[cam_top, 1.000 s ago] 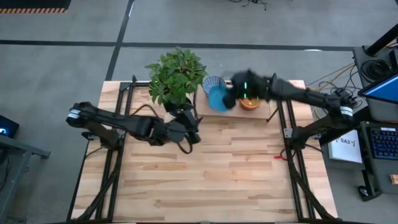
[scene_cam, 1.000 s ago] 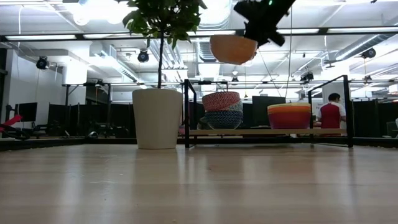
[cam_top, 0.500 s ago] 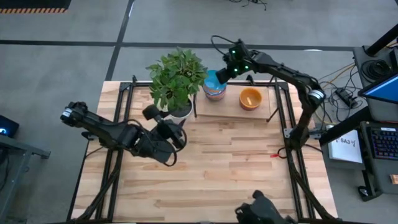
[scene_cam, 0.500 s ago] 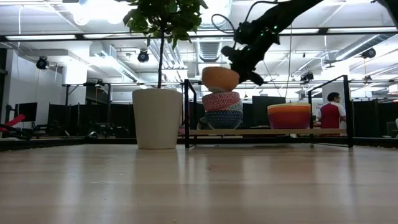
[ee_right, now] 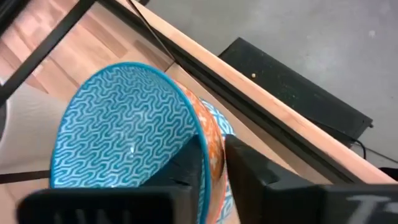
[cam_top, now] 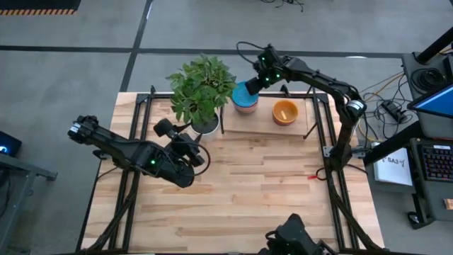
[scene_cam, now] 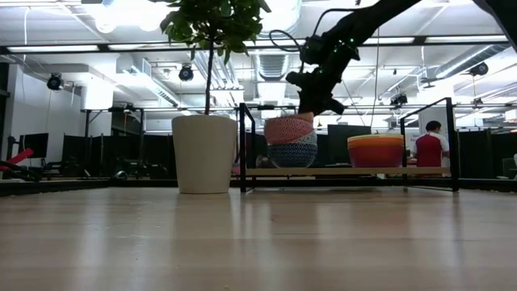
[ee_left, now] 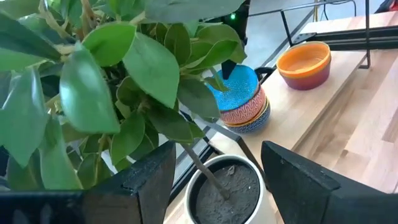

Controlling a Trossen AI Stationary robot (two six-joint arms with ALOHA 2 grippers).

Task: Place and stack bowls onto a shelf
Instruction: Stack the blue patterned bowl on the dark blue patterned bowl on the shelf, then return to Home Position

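1. High view: right gripper [cam_top: 256,83] is now sitting at the patterned bowl [cam_top: 245,95] on the shelf [cam_top: 263,121], down from its earlier height; left gripper [cam_top: 190,150] is idling just in front of the plant pot [cam_top: 205,126], fingers apart.
2. Low view: bowl is seating on the stack [scene_cam: 291,147], left of the orange-red stack [scene_cam: 375,150].
3. Right wrist view: fingers are starting to open at the rim, so release is under way.
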